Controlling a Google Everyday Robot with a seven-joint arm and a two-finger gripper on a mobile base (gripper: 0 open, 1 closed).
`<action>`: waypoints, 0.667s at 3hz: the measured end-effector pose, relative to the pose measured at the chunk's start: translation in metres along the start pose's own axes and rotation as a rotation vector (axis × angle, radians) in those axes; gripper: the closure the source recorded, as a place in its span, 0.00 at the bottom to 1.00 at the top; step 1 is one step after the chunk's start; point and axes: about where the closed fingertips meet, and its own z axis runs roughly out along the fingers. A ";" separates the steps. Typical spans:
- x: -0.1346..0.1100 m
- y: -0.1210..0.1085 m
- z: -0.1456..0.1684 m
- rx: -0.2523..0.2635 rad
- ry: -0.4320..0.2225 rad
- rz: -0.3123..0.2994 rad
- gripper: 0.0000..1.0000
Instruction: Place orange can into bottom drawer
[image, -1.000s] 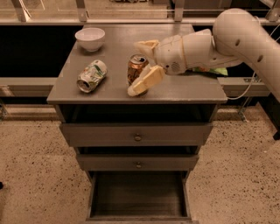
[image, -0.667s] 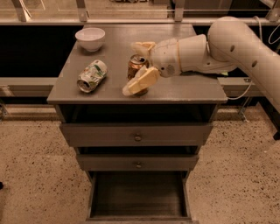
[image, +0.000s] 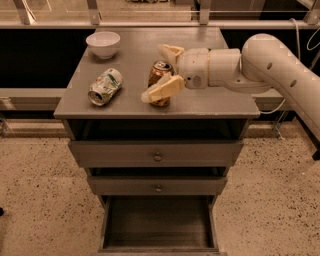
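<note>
The orange can (image: 159, 74) stands upright on the grey cabinet top (image: 210, 100), near the middle. My gripper (image: 161, 72) reaches in from the right and is open, with one cream finger behind the can and the other finger (image: 161, 90) in front of it, so the can sits between them. The bottom drawer (image: 159, 225) is pulled out below, showing its dark inside with nothing in it.
A crushed white-green can (image: 105, 86) lies on its side at the left of the top. A white bowl (image: 103, 44) stands at the back left. Two shallower drawers with round knobs (image: 157, 157) are partly pulled out. Speckled floor surrounds the cabinet.
My gripper has moved slightly, and its fingers still straddle the orange can. The can has moved slightly to the right.
</note>
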 end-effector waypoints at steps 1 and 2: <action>0.006 -0.009 -0.014 0.045 -0.006 0.009 0.00; 0.004 -0.012 -0.024 0.072 -0.006 -0.001 0.00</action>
